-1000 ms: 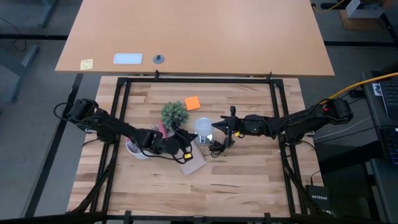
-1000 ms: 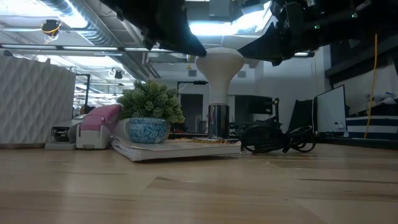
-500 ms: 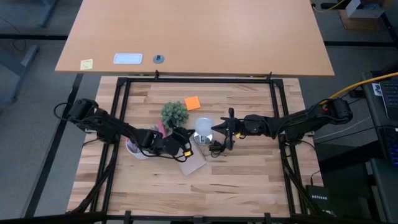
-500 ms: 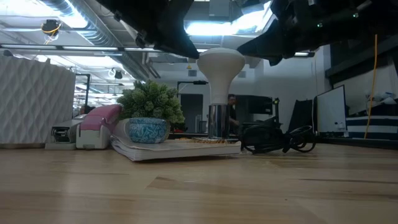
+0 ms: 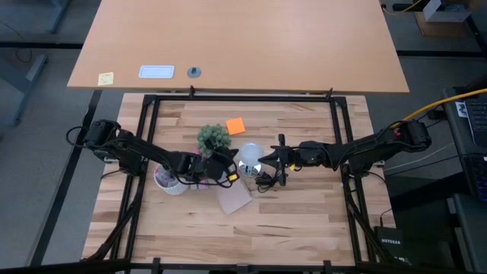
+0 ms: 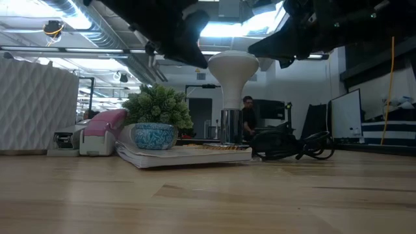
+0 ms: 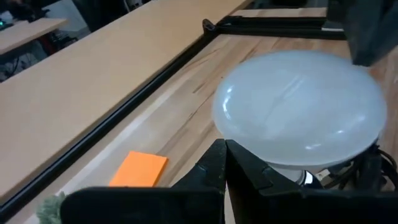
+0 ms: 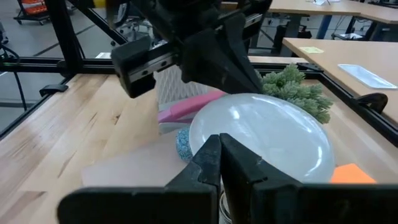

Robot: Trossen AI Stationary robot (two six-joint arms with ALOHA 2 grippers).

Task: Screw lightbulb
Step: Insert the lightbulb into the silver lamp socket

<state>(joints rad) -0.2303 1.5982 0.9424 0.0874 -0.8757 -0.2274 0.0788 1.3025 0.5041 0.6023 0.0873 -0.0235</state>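
A butcher-block table (image 5: 297,221) is sitting inside a black frame, with a plain tan tabletop (image 5: 243,38) lying beyond its far edge. In the low view, a person (image 6: 247,116) is standing far back in the room. The lightbulb (image 6: 232,71) is standing upright at mid-table, globe up, beside a potted plant (image 5: 214,138) and an orange sticky note (image 5: 236,125). The left gripper (image 5: 229,169), clenched and empty, is hovering just left of the globe. The right gripper (image 5: 264,157), also pinched closed on nothing, is hovering just to its right.
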